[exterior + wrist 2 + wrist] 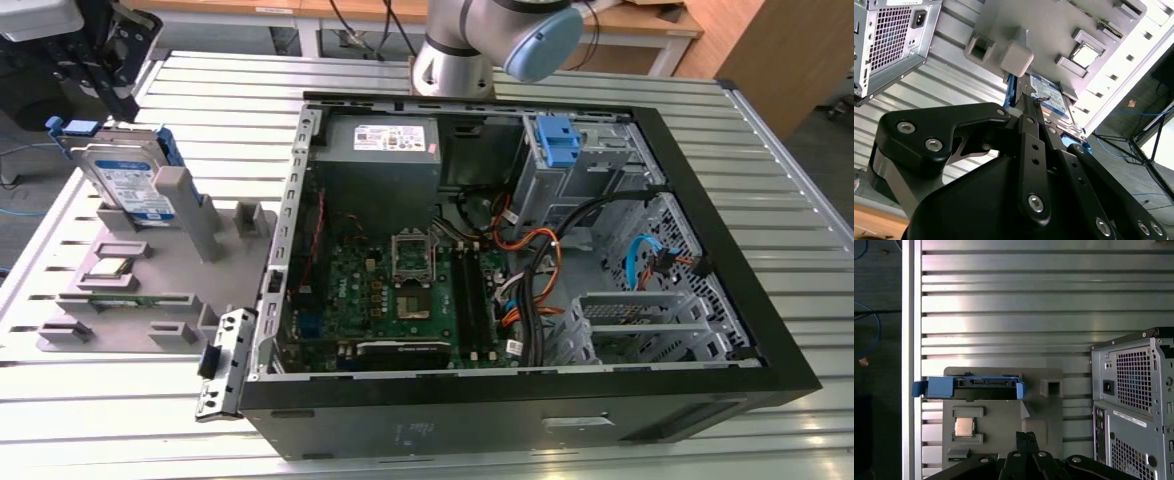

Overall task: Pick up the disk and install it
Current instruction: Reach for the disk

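Plainly the disk (127, 185) has not been lifted yet. It stands on edge in a slot of the grey holder (147, 290), its blue-and-white label facing outward and its blue bracket capping the top edge. In the first wrist view that top edge (969, 388) shows as a blue bar lying ahead of the fingertips and off to one side of them, clearly apart. The gripper (123, 105) hangs just above the disk, and in the first wrist view (1026, 436) its two black fingers are pressed together with nothing between them, so it is empty. Just past the disk from the gripper, a processor chip (964, 426) sits in a shallow pocket of the same holder. Farther from the gripper lies the open computer case (534, 400), with its power supply (378, 150) and a blue bay bracket (558, 140) inside, all resting on the slatted metal table (200, 100). The step in hand looks like the approach for the pick. To do it well, the fingers would need to part wider than the disk is thick while they are above it, and the wrist should centre over the middle of the top edge rather than over the holder beside it. The pads should meet the two flat faces squarely, low enough to catch metal and not only the plastic bracket. Since the slot holds the disk upright, a straight pull along the slot seems safest, because a tilted pull could bind the disk or drag the holder along.
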You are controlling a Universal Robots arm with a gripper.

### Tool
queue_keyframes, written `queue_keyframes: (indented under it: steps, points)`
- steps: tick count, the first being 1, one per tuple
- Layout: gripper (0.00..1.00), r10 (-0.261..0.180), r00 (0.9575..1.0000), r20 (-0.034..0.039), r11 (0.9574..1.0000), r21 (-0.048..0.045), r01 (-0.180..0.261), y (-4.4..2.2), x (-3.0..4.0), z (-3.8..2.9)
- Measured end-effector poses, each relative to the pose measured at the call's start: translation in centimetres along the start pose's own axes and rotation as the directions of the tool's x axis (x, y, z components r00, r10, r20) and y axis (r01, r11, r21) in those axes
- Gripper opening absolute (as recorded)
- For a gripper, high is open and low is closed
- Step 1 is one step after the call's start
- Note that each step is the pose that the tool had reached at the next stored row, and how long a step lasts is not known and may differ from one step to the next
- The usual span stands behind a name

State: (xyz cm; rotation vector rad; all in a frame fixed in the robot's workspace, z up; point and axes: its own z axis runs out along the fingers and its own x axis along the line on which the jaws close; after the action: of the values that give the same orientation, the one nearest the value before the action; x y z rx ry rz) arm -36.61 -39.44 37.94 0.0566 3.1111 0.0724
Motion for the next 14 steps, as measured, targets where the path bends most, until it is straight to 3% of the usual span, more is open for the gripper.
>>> queue_keyframes:
  steps: [3, 6, 9, 13, 14]
  points:
    - [0.1, -0.055, 0.9985, -0.0025, 0.9985, -0.0017, 0.055, 0.0, 0.0, 0.07]
    - [0.1, -0.109, 0.994, -0.005, 0.994, -0.0033, 0.109, -0.01, 0.0, 0.14]
    - [0.1, -0.163, 0.9866, -0.0074, 0.9866, -0.0052, 0.163, -0.01, 0.0, 0.22]
    - [0.1, -0.229, 0.9734, -0.01, 0.9735, -0.0076, 0.229, -0.02, 0.01, 0.26]
    - [0.1, -0.231, 0.9728, -0.0102, 0.9728, -0.0077, 0.231, -0.02, 0.01, 0.26]
